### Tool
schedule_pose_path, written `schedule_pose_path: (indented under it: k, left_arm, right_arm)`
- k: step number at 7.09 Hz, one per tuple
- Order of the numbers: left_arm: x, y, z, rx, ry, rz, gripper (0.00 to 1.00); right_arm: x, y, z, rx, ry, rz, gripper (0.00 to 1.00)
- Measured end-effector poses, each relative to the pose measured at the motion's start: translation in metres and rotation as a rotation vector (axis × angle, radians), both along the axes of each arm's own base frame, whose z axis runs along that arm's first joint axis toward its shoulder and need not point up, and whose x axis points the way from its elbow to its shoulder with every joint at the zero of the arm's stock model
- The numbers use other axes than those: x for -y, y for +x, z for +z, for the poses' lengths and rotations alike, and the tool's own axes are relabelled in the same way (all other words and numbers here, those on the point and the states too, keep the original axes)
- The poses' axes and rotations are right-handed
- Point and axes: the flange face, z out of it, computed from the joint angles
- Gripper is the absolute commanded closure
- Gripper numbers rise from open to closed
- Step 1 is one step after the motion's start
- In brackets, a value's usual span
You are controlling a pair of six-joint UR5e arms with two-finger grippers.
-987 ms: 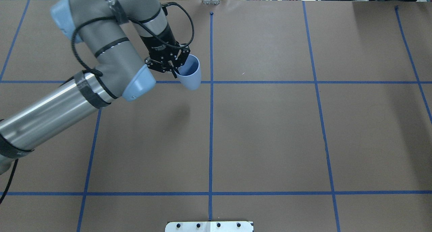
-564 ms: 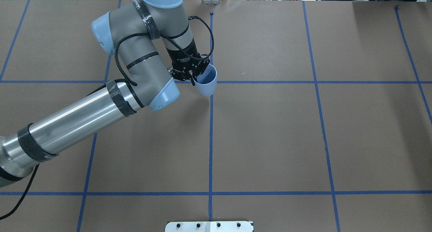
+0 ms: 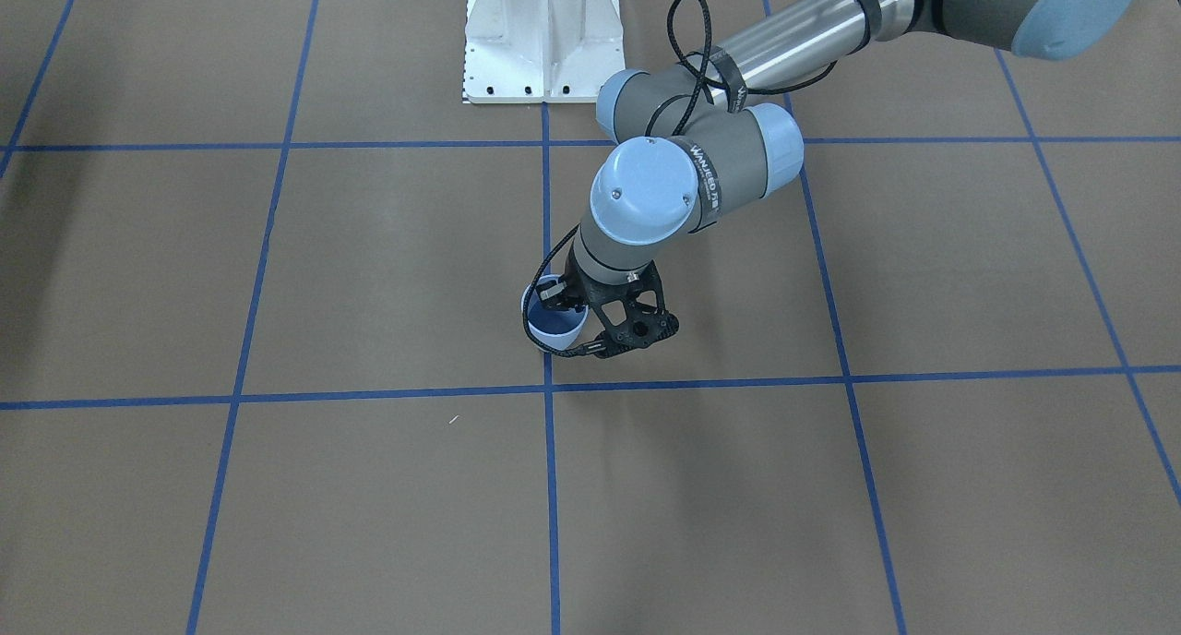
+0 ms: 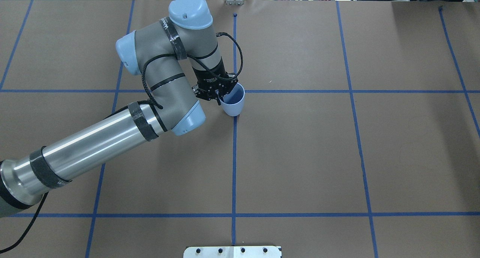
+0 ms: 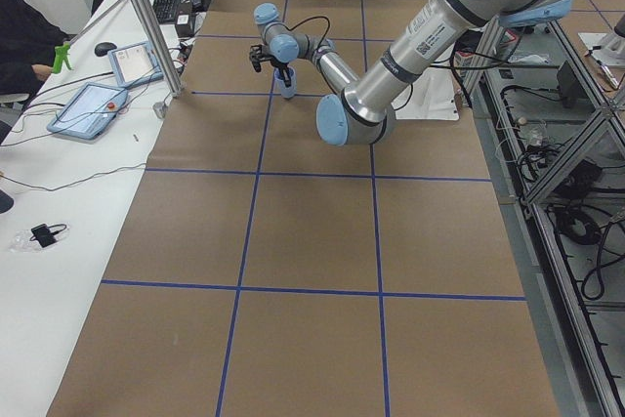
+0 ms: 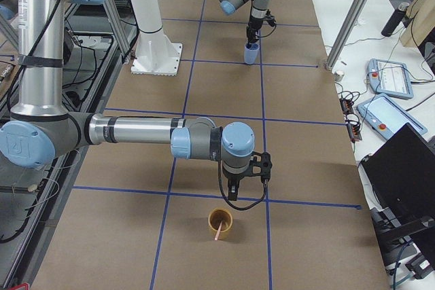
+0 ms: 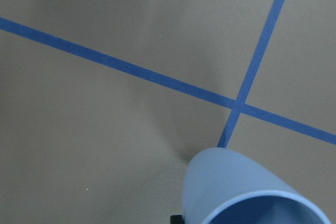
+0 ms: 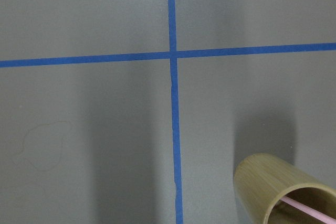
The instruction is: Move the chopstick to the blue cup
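The blue cup (image 4: 233, 102) hangs by its rim in my left gripper (image 4: 219, 99), which is shut on it, one finger inside and one outside. It sits at the centre tape cross, low over the table or on it; I cannot tell which. The cup also shows in the front view (image 3: 552, 324) with the left gripper (image 3: 579, 323), and in the left wrist view (image 7: 247, 195). The pale-pink chopstick (image 6: 217, 231) leans inside a tan bamboo cup (image 6: 219, 220), and shows in the right wrist view (image 8: 311, 210). My right gripper (image 6: 245, 193) hovers just above and behind that bamboo cup (image 8: 273, 184); it is open.
The white arm mount (image 3: 542, 40) stands at the robot's side of the table. Blue tape lines grid the brown paper. Tablets (image 5: 93, 104) and a metal post (image 5: 146, 26) are on the operators' side desk.
My left arm has carried the blue cup to the right and nearer the robot, onto the centre tape cross, and lower.
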Motion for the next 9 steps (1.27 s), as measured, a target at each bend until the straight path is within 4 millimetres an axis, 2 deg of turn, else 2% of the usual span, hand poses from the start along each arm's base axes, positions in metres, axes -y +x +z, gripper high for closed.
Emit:
schedule_pose_path:
  k: [1, 3, 4, 6, 7, 9]
  left_arm:
    - [-0.001, 0.001, -0.001, -0.011, 0.009, 0.003, 0.02]
    - [-0.001, -0.005, -0.011, -0.053, 0.045, -0.001, 0.02]
    - [0.005, -0.021, -0.018, -0.073, 0.06, -0.019, 0.02]
    - [0.018, -0.071, -0.014, -0.096, 0.084, -0.069, 0.02]
    - [0.019, -0.091, -0.01, -0.1, 0.091, -0.085, 0.02]
    - [0.01, -0.112, -0.016, -0.108, 0.102, -0.096, 0.02]
  right_arm:
    - [0.0, 0.0, 0.0, 0.0, 0.001, 0.0, 0.0]
    - [0.003, 0.0, -0.004, 0.001, 0.008, 0.0, 0.0]
    - [0.006, 0.003, -0.009, 0.001, 0.016, 0.004, 0.0]
    - [0.002, 0.018, -0.006, -0.004, 0.039, 0.008, 0.0]
    - [-0.002, 0.027, -0.001, -0.019, 0.095, -0.037, 0.0]
    - [-0.005, 0.037, 0.022, -0.087, 0.253, -0.229, 0.0]
